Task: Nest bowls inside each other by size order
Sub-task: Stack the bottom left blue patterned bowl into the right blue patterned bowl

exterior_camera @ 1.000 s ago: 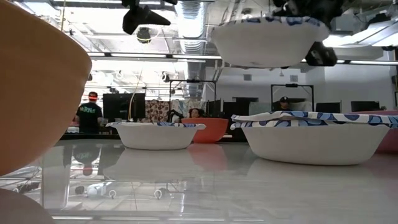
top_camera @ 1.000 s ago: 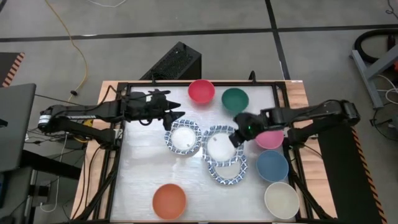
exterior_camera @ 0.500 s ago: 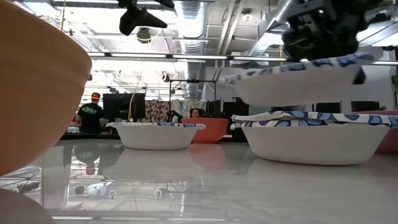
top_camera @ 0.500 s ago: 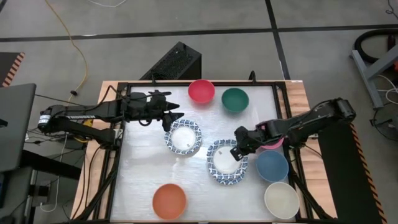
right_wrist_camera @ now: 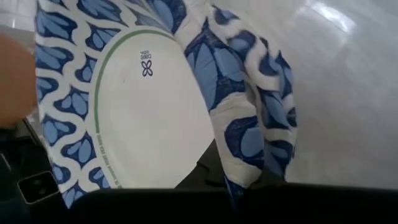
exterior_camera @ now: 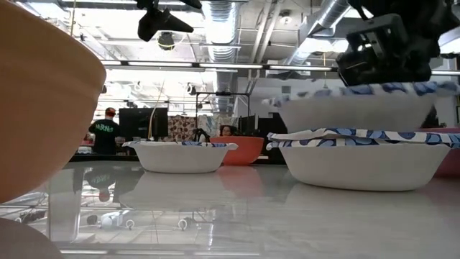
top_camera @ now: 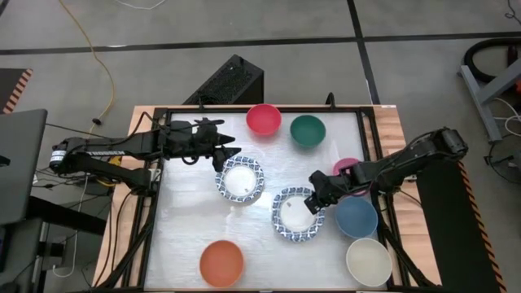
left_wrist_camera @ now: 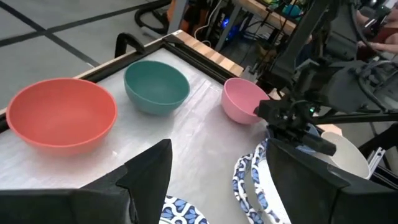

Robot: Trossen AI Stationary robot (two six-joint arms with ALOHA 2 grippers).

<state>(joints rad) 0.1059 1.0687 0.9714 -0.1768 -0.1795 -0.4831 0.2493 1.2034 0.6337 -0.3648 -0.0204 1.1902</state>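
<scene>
At right of table centre I log the right gripper (top_camera: pixel 313 201) clamped on the rim of a patterned bowl (exterior_camera: pixel 356 108), which it holds level just above the patterned stack (exterior_camera: pixel 363 162) resting on the table (top_camera: pixel 187 228); from the low camera no gap shows between the held bowl and the stack's top rim. From above, the held bowl sits almost squarely over the stack, the gripper at its rim on the side toward the pink bowl (top_camera: pixel 348 169). A second lone patterned bowl (top_camera: pixel 240 180) lies to the left of the stack, apart from it. My left gripper (top_camera: pixel 220 155) waits over the far-left edge of that lone bowl, fingers spread and holding nothing. Along the far edge stand the red bowl (top_camera: pixel 264 119) and teal bowl (top_camera: pixel 308 129), side by side. Down the right side, the blue bowl (top_camera: pixel 356 216) and cream bowl (top_camera: pixel 368 260) follow the pink one. Near edge, left of centre: the orange bowl (top_camera: pixel 221 263).
</scene>
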